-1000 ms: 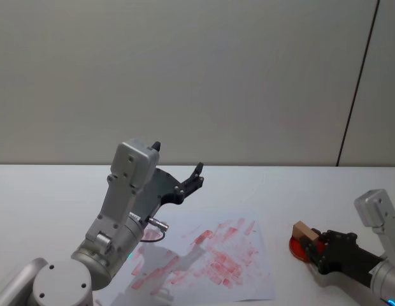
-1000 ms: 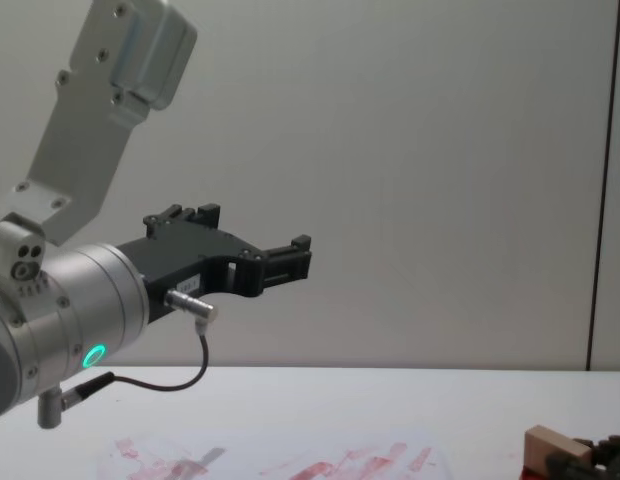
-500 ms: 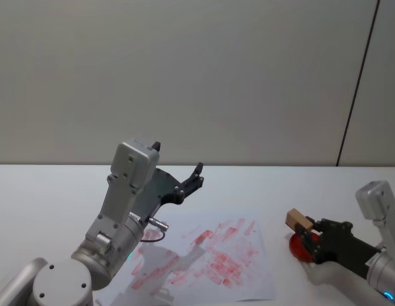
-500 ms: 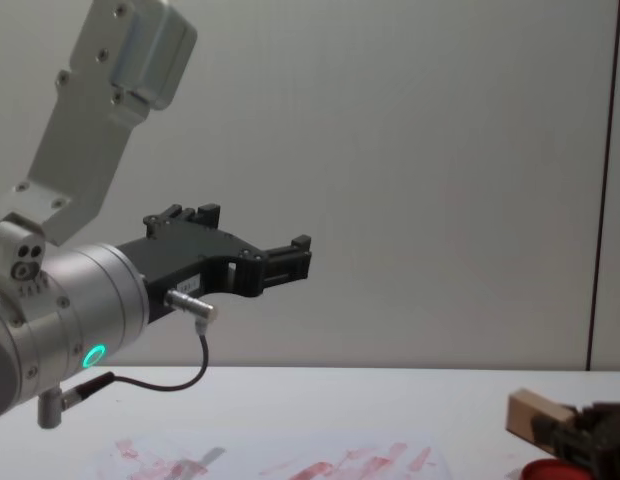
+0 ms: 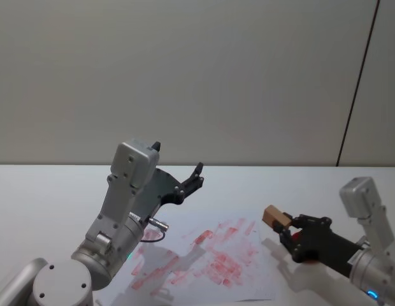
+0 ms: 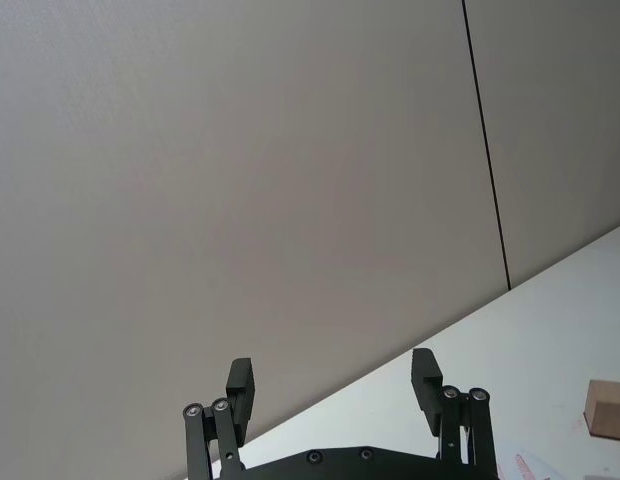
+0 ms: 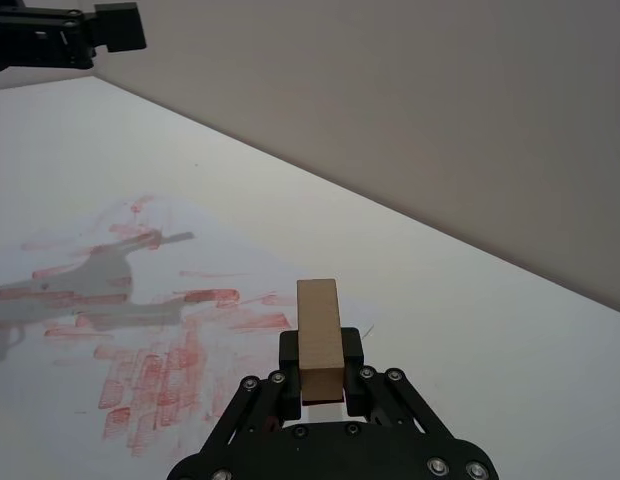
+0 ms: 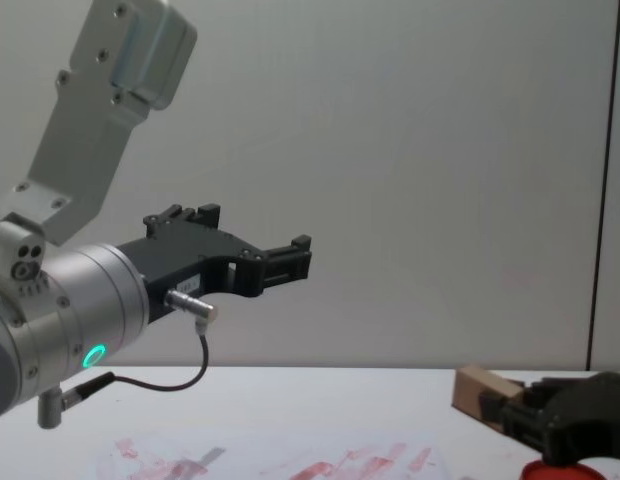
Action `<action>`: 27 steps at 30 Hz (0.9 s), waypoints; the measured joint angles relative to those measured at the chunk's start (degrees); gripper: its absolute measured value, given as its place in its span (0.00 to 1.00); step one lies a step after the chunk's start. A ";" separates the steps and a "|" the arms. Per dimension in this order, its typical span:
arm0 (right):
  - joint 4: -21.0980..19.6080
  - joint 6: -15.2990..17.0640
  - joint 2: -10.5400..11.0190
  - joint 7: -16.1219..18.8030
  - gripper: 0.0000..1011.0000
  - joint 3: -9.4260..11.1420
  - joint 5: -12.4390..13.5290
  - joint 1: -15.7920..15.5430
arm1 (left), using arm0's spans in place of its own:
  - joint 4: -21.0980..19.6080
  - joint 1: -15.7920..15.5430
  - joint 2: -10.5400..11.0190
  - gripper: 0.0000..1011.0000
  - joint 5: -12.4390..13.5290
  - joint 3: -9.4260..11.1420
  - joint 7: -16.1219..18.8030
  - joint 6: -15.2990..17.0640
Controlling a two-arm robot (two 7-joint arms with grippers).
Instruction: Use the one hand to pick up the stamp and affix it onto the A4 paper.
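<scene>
My right gripper (image 5: 285, 228) is shut on the stamp (image 5: 273, 217), a pale wooden block, and holds it in the air at the right edge of the A4 paper (image 5: 213, 258). In the right wrist view the stamp (image 7: 318, 335) stands up between the black jaws of the right gripper (image 7: 320, 378), with the red-smeared A4 paper (image 7: 155, 300) lying under and beyond it. The chest view has the stamp (image 8: 478, 387) above the table at the lower right. My left gripper (image 5: 178, 160) hangs open and empty above the paper's far left side, and its fingers (image 6: 240, 378) are spread wide.
A flat red pad (image 8: 550, 469) lies on the white table (image 5: 44, 191) at the right, behind the right gripper. The left arm's big silver link (image 8: 80, 310) rises at the left. A plain wall stands behind the table.
My right gripper has lifted the stamp off the red pad and carried it left toward the paper. The left arm has not moved.
</scene>
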 joint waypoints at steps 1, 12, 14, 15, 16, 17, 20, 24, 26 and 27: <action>0.00 0.05 -0.23 0.20 0.21 -0.30 -0.28 0.05 | 0.00 0.00 0.00 0.99 0.00 0.00 0.00 0.00; 1.95 0.35 -1.81 0.77 0.21 -2.15 -2.45 0.74 | 0.00 0.00 0.00 0.99 0.00 0.00 0.00 0.00; 2.66 0.40 -2.15 0.78 0.21 -2.49 -2.91 0.96 | 0.00 0.00 0.00 0.99 0.00 0.00 0.00 0.00; 2.91 0.42 -2.26 0.77 0.21 -2.62 -3.04 1.03 | 0.00 0.00 0.00 0.99 0.00 0.00 0.00 0.00; 3.41 0.45 -2.50 0.74 0.21 -2.85 -3.42 1.18 | 0.00 0.00 0.00 0.99 0.00 0.00 0.00 0.00; 3.41 0.45 -2.50 0.74 0.21 -2.85 -3.42 1.18 | 0.00 0.00 0.00 0.99 0.00 0.00 0.00 0.00; 4.75 0.50 -3.05 0.54 0.21 -3.35 -4.20 1.58 | 0.00 0.00 0.00 0.99 0.00 0.00 0.00 0.00; 5.89 0.56 -3.51 0.32 0.21 -3.80 -4.93 1.93 | 0.00 0.00 0.00 0.99 0.00 0.00 0.00 0.00; 6.23 0.60 -3.66 0.24 0.21 -3.95 -5.16 2.05 | 0.00 0.00 0.00 0.99 0.00 0.00 0.00 0.00; 6.45 0.62 -3.76 0.21 0.21 -4.04 -5.26 2.11 | 0.00 0.00 0.00 0.99 0.00 0.00 0.00 0.00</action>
